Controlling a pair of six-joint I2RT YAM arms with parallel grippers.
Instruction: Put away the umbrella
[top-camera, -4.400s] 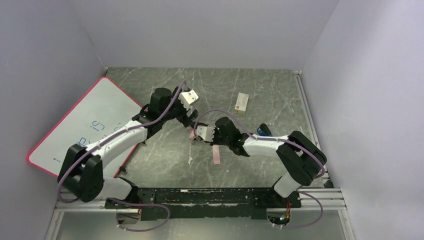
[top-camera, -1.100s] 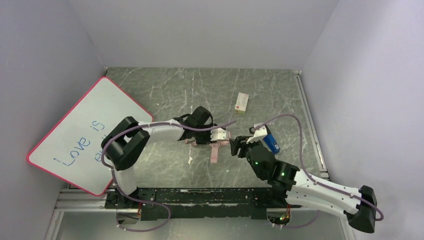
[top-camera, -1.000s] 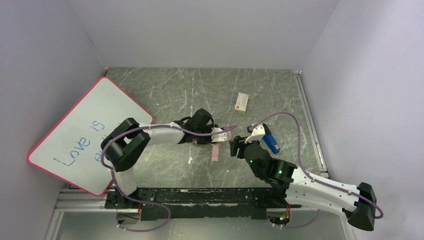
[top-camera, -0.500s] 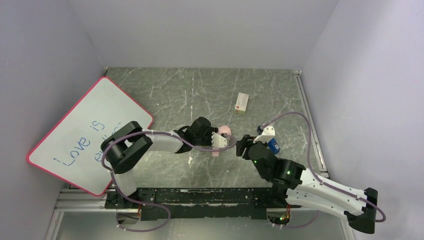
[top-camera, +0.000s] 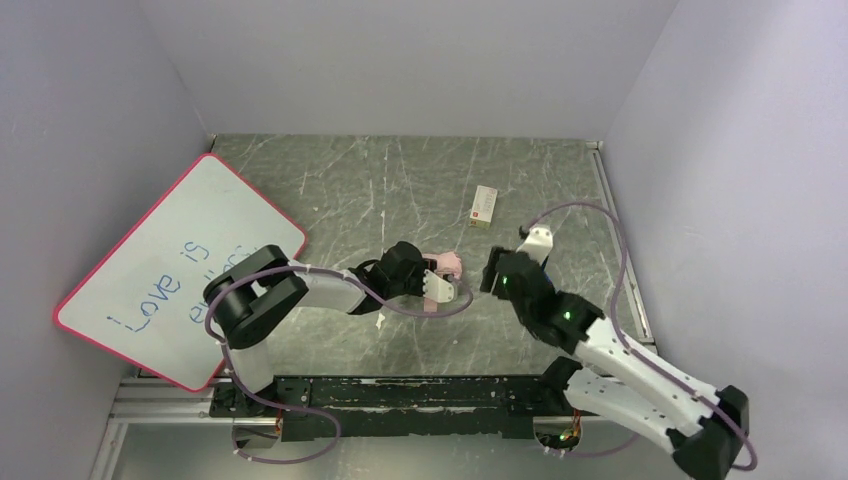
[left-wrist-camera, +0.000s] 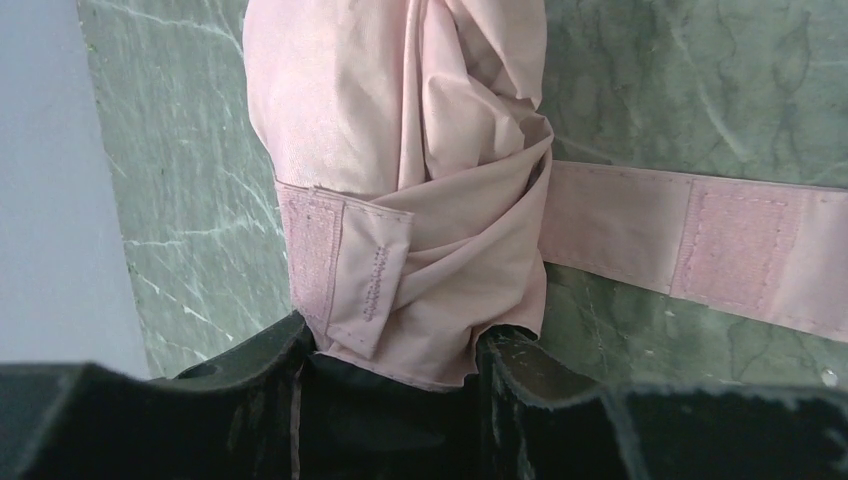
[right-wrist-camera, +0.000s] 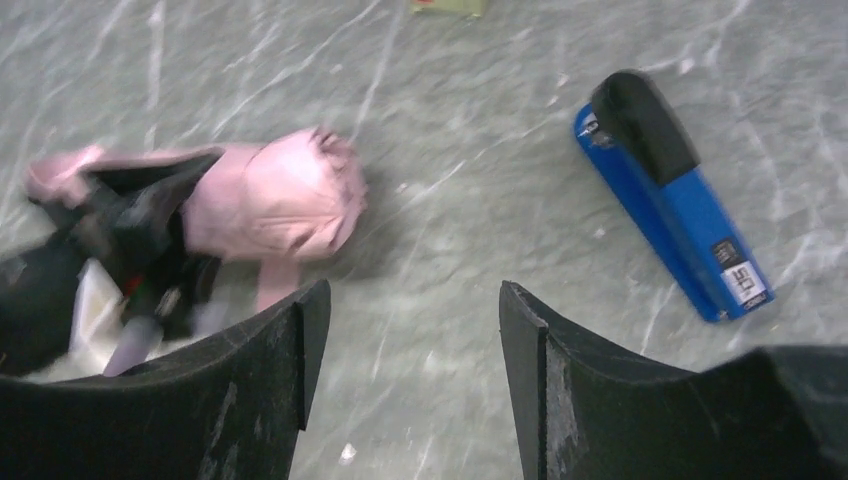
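The umbrella (top-camera: 447, 263) is folded into a pale pink bundle (left-wrist-camera: 400, 150) lying on the green marble table. Its pink strap (left-wrist-camera: 700, 240) trails loose to one side. My left gripper (top-camera: 436, 278) is shut on the bundle's near end, with the fabric pinched between the two black fingers (left-wrist-camera: 400, 350). My right gripper (top-camera: 492, 270) stands open just right of the umbrella, apart from it. In the right wrist view its fingers (right-wrist-camera: 410, 330) frame bare table, and the umbrella (right-wrist-camera: 270, 205) lies ahead to the left beside the left gripper (right-wrist-camera: 130, 240).
A pink-framed whiteboard (top-camera: 160, 270) with blue writing leans at the left wall. A small white box (top-camera: 484, 206) lies behind the grippers. A blue stapler (right-wrist-camera: 670, 210) lies right of the right gripper. Walls close in the table on three sides.
The right gripper has pulled back from the umbrella, up and to the right, and its arm has swung. The left gripper has come down and closed on the pink bundle.
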